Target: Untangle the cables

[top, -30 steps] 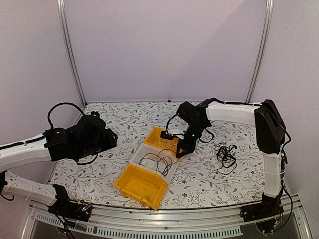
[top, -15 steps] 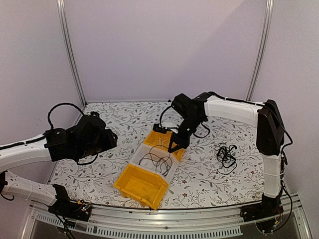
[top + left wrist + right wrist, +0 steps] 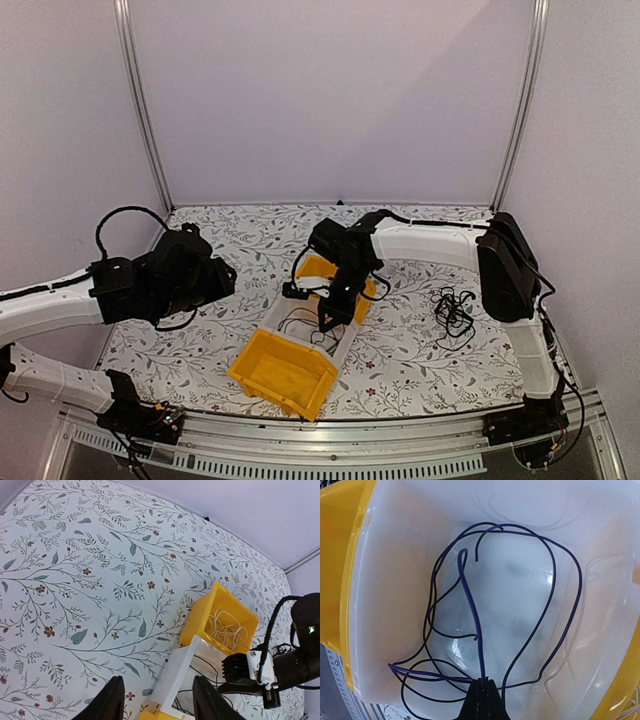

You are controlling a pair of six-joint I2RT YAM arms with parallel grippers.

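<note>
My right pincer has swung over the white bin and closed on a dark cable lying inside; I can lift it now. My left pincer hangs spread.

Right gripper is cut off by the bottom edge. The dark cable end is hidden inside its closed tips. White bin below the tips is cropped at the top. Left gripper is cropped low. In the black cable pile, off to the right gripper's side, strands are too small to be counted.
</note>
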